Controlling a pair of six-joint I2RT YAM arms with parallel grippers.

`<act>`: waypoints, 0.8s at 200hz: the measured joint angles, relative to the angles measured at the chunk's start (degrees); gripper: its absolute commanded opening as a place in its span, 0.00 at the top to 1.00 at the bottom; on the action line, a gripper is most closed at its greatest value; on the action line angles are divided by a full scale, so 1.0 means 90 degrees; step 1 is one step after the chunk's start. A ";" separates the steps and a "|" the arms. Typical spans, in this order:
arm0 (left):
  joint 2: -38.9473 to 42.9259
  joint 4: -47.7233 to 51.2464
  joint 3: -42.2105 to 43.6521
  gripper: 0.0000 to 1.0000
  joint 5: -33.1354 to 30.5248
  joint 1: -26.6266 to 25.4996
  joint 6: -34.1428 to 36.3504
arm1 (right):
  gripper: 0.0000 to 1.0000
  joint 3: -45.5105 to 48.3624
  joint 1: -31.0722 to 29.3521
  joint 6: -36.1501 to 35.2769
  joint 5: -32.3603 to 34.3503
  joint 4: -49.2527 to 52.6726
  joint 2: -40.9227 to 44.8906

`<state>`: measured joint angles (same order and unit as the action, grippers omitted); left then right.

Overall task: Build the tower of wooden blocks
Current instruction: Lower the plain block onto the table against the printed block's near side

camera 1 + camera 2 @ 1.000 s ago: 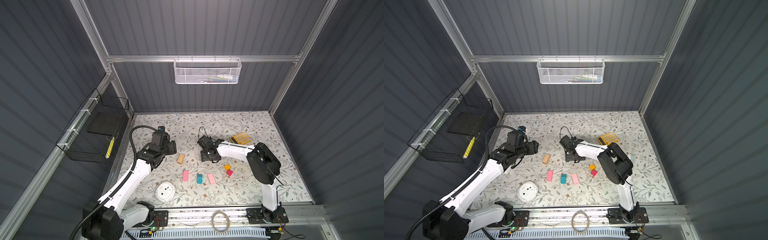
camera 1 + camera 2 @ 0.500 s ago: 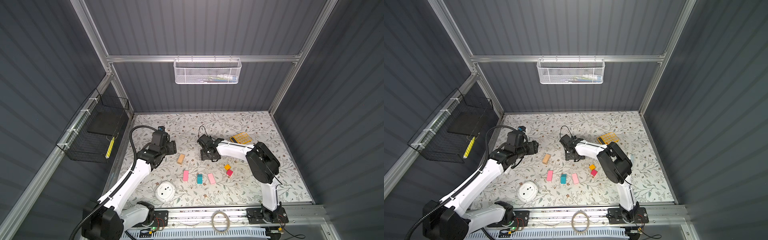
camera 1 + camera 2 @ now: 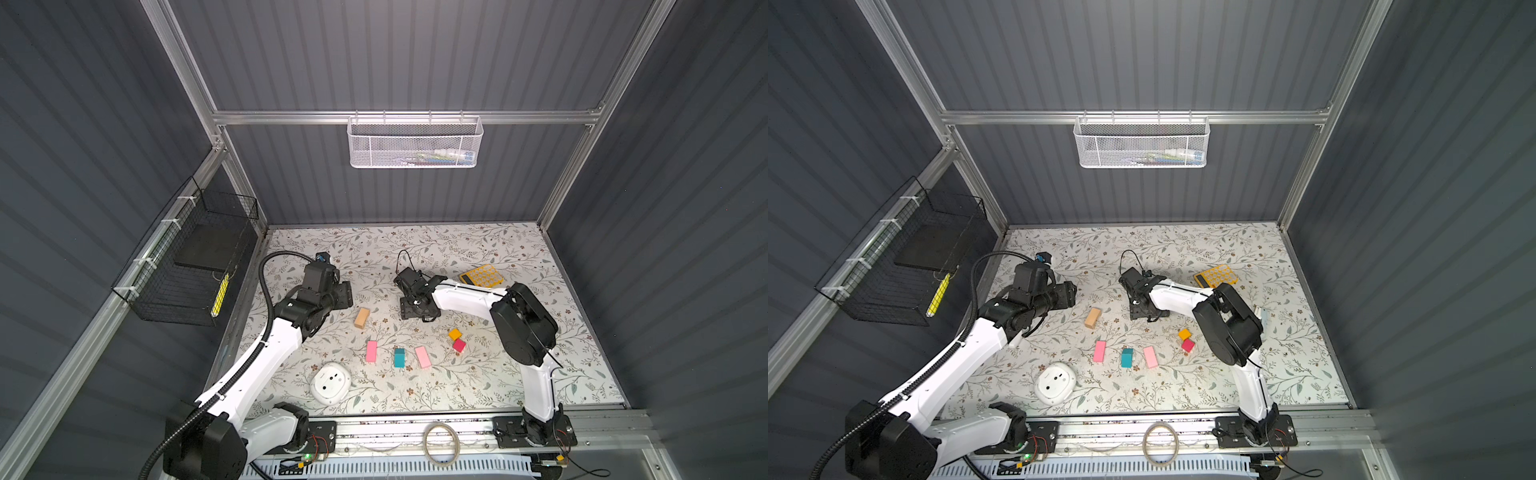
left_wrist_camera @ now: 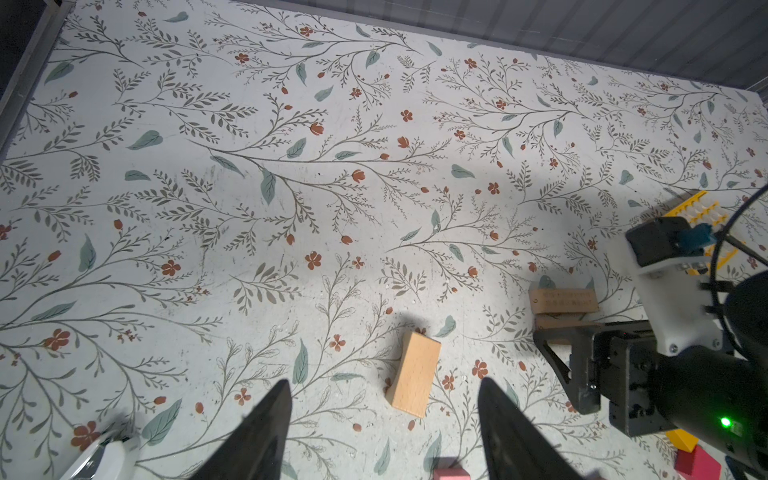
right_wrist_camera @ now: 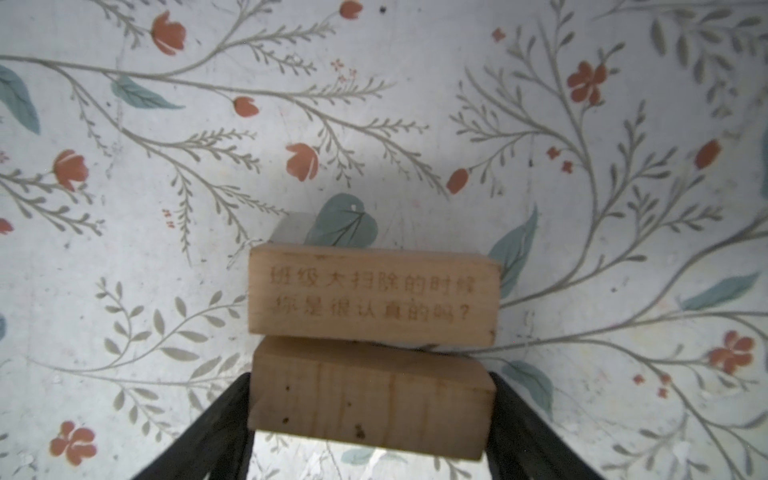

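In both top views no tower is seen yet on the bench [image 3: 457, 241]. The right end effector [image 3: 417, 311] is lowered close beside the yellow calculator [image 3: 482, 275], on its side toward the left arm; what is between its fingers is hidden there. Farther from the calculator on that side the loose tan bar [image 3: 361, 318] lies flat, and the left end effector [image 3: 343, 294] is held beyond it. In front of the calculator (toward the rail) the orange cube [image 3: 455, 334] and magenta-red cube [image 3: 459, 345] sit close together. Farther off, a pink slab [image 3: 422, 356], the teal peaked block [image 3: 399, 357] and a second pink slab [image 3: 371, 351] are laid in a row, apart.

In the left wrist view the left end effector [image 4: 384, 380] is shown spread apart and empty, with the loose bar just ahead. The engraved tan bar [image 4: 563, 300] is seen near the calculator.

In the right wrist view the right end effector [image 5: 370, 378] is seen open around the tan bar [image 5: 370, 403] at its ends. This bar is set alongside the engraved bar (contact cannot be confirmed).

The base is judged barely begun; every other block remains to be stacked.

Against the frames one second earlier, nothing has been moved and both arms are found unchanged.
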<state>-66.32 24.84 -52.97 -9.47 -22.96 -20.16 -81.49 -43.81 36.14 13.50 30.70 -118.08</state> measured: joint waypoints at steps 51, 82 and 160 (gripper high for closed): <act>0.0000 0.0002 0.0000 0.29 -0.0019 0.0000 0.0002 | 0.18 -0.0066 0.0044 -0.0029 -0.0002 -0.0044 -0.0053; 0.0000 0.0002 0.0000 0.29 -0.0024 0.0000 0.0002 | 0.17 -0.0066 0.0056 -0.0029 -0.0002 -0.0041 -0.0053; 0.0000 0.0005 0.0000 0.29 -0.0034 0.0000 0.0002 | 0.08 -0.0066 0.0073 -0.0022 0.0002 0.0002 -0.0056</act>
<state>-66.32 24.88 -52.97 -9.78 -22.96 -20.14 -82.08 -43.16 35.94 13.52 30.72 -118.58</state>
